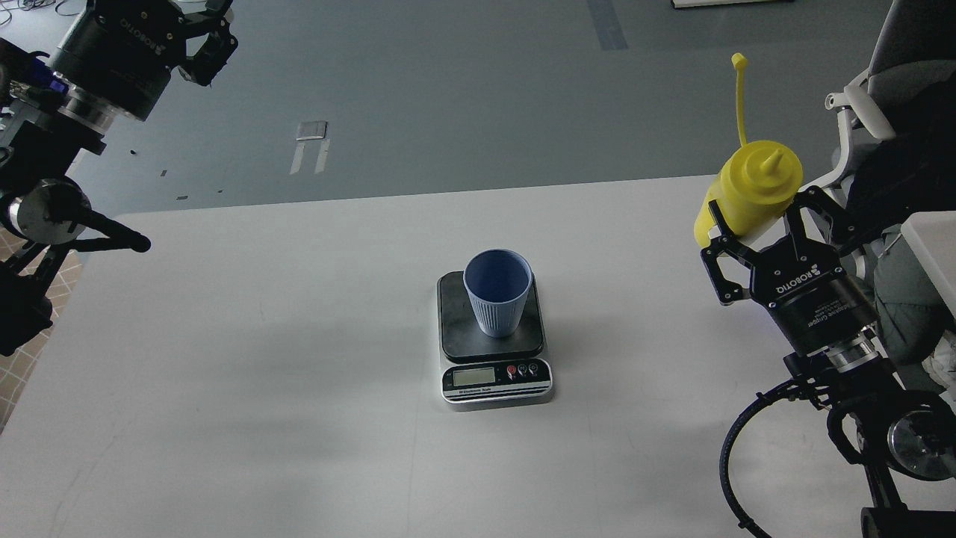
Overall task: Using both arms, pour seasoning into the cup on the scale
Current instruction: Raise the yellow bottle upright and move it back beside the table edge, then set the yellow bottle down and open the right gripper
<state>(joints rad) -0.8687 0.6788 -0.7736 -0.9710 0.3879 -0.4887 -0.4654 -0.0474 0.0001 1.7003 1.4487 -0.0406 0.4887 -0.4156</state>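
Observation:
The light-blue ribbed cup stands upright on the dark plate of the scale at the middle of the white table. My right gripper is shut on the yellow seasoning bottle at the table's right edge, well to the right of the cup. The bottle is about upright, nozzle up, and its cap strap sticks up. My left gripper is high at the far left, away from the cup; its fingertips are cut off by the top edge.
The white table ends at a far edge just behind the scale; grey floor lies beyond. A white and grey object stands at the right edge next to my right arm.

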